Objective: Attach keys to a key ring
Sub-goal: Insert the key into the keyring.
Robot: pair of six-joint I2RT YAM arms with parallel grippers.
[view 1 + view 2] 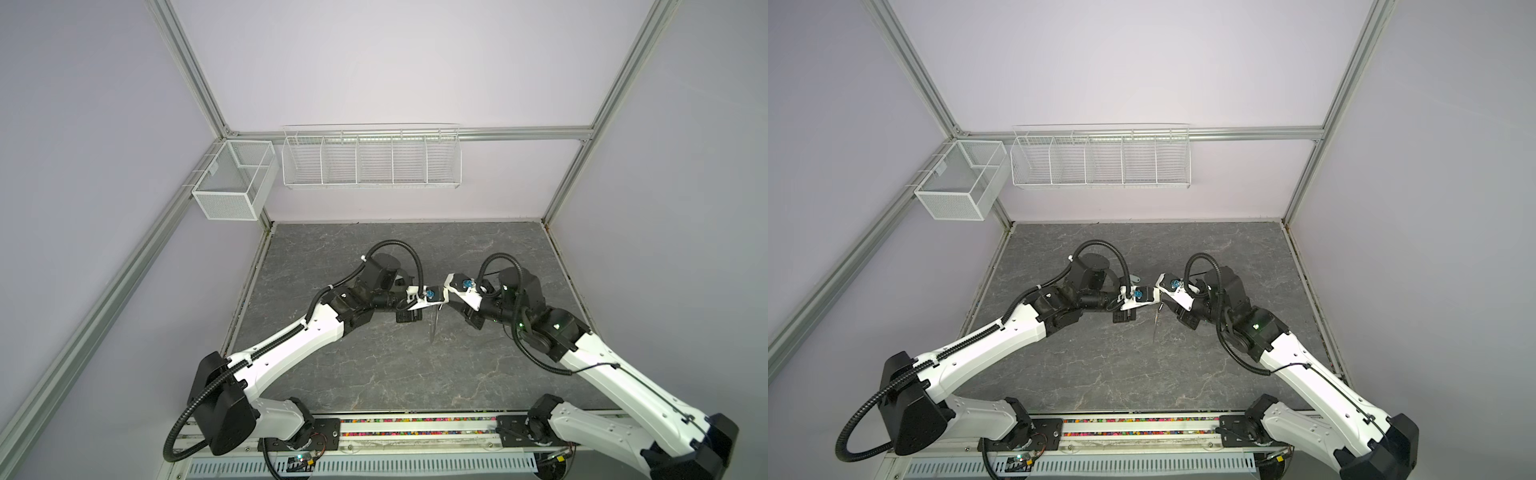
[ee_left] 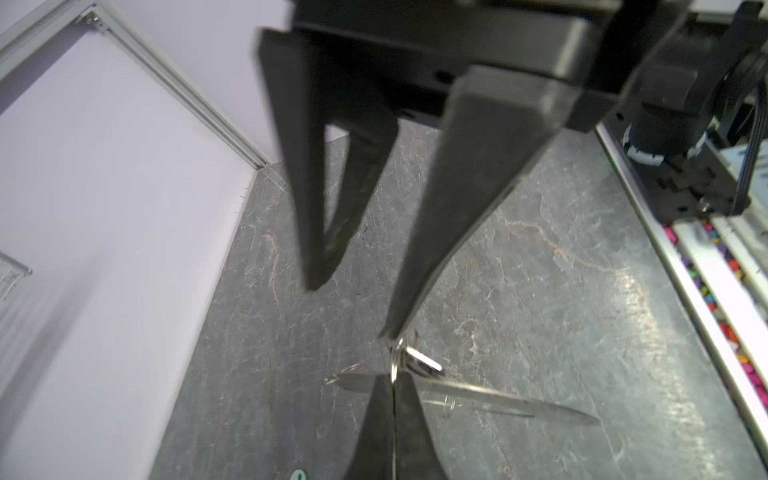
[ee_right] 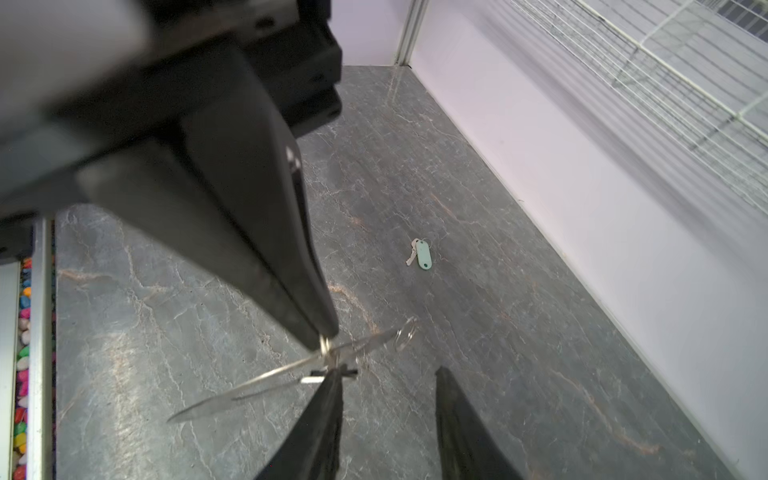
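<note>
left wrist view: nearest my lens, the left gripper is pinched tight on the rim of the key ring. the ring sits edge-on in the air above the table. the right gripper faces it with fingers spread, one tip just beside the ring.

right wrist view: the right gripper stands open and the left gripper clamps the ring. the key with the pale green tag lies flat on the table, well apart.

in both top views i see the ring hanging between the two grippers.
</note>
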